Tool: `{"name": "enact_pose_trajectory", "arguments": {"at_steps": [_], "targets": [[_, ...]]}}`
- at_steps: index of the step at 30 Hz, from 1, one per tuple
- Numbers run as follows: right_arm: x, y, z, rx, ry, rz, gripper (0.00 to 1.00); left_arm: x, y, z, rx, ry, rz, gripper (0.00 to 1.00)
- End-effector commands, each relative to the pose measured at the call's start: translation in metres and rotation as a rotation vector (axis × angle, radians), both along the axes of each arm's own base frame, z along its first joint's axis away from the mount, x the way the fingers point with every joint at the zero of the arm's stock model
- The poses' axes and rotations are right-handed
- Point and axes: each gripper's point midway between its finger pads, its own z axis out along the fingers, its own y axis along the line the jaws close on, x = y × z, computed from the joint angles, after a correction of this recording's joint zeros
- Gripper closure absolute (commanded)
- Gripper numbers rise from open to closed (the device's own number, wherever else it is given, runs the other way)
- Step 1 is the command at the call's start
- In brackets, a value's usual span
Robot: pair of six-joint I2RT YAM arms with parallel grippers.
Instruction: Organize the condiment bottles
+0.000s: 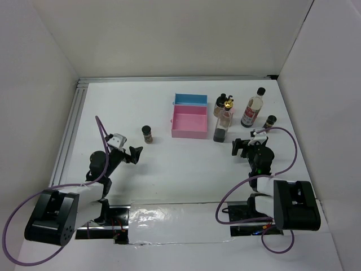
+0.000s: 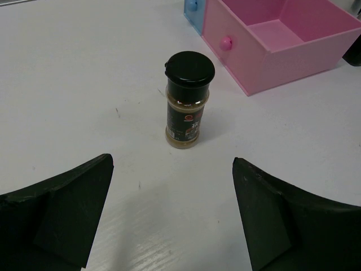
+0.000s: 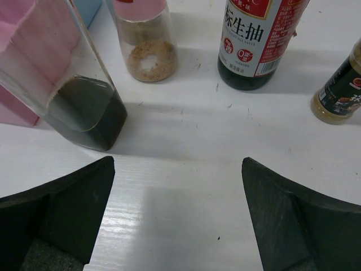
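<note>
Two tools, left tool (image 2: 172, 162) and right tool (image 3: 178, 162), gape empty — red-labelled bottle (image 3: 259, 42) reads "标生抽".

The table (image 1: 169, 169) is white. There is a pink tray (image 1: 189, 134) and a blue tray (image 1: 190, 100). The little jar (image 2: 188, 104) has a black cap, a black label and tan powder. The tall bottle (image 3: 256, 39) has a red and white label over dark sauce.
</note>
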Motion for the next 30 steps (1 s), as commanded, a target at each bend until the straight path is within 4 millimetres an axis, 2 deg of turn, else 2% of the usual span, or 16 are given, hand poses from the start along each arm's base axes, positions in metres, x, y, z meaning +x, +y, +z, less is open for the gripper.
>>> {"name": "enact_pose_trajectory", "arguments": {"at_steps": [1,3,7,9,10,12,13,17,19,21,22,24,27,28,29,30], "targets": [[0.002,0.0,0.013,0.006,-0.056,-0.003,0.0,-0.01,-0.001,-0.007,0.027,-0.024,-0.021,0.01],[0.005,-0.001,0.015,0.005,-0.05,-0.003,0.0,-0.011,-0.001,-0.008,0.028,-0.023,-0.023,0.01],[0.01,0.012,0.019,-0.016,-0.024,0.097,0.0,-0.011,0.0,-0.007,0.027,-0.024,-0.017,0.01],[0.01,0.017,0.022,-0.033,-0.01,0.134,0.0,-0.004,-0.004,0.01,0.033,-0.043,-0.04,0.01],[0.01,0.019,0.025,-0.034,-0.014,0.148,0.0,-0.001,-0.006,0.004,0.047,0.046,-0.056,0.01],[0.009,0.019,0.036,-0.039,-0.034,0.145,0.0,-0.002,-0.013,0.025,0.06,0.044,-0.104,0.01],[0.008,0.019,0.039,-0.043,-0.038,0.144,0.0,-0.011,-0.013,0.011,0.063,0.125,-0.111,0.01],[0.002,0.021,0.062,-0.079,-0.074,0.159,0.0,-0.033,-0.019,0.026,0.059,0.085,-0.172,0.01],[-0.003,0.023,0.063,-0.094,-0.06,0.17,0.0,-0.046,-0.023,0.037,0.06,0.04,-0.207,0.01],[-0.007,0.023,0.081,-0.127,-0.106,0.175,0.0,-0.054,-0.023,0.049,0.087,-0.032,-0.227,0.01],[-0.011,0.022,0.08,-0.127,-0.088,0.172,0.0,-0.059,-0.024,0.046,0.101,-0.025,-0.237,0.01],[-0.013,0.015,0.105,-0.135,-0.146,0.128,0.0,-0.063,-0.023,0.056,0.113,-0.063,-0.243,0.0],[-0.016,0.005,0.14,-0.132,-0.198,0.062,0.0,-0.068,-0.023,0.083,0.13,-0.145,-0.246,0.01],[-0.017,0.002,0.162,-0.122,-0.233,0.037,0.0,-0.068,-0.024,0.098,0.145,-0.184,-0.252,0.01],[-0.018,-0.01,0.175,-0.105,-0.247,-0.038,0.0,-0.069,-0.025,0.105,0.152,-0.194,-0.262,0.01],[-0.019,-0.017,0.186,-0.004,-0.256,-0.111,0.0,-0.068,-0.026,0.108,0.159,-0.189,-0.276,0.01]]}}
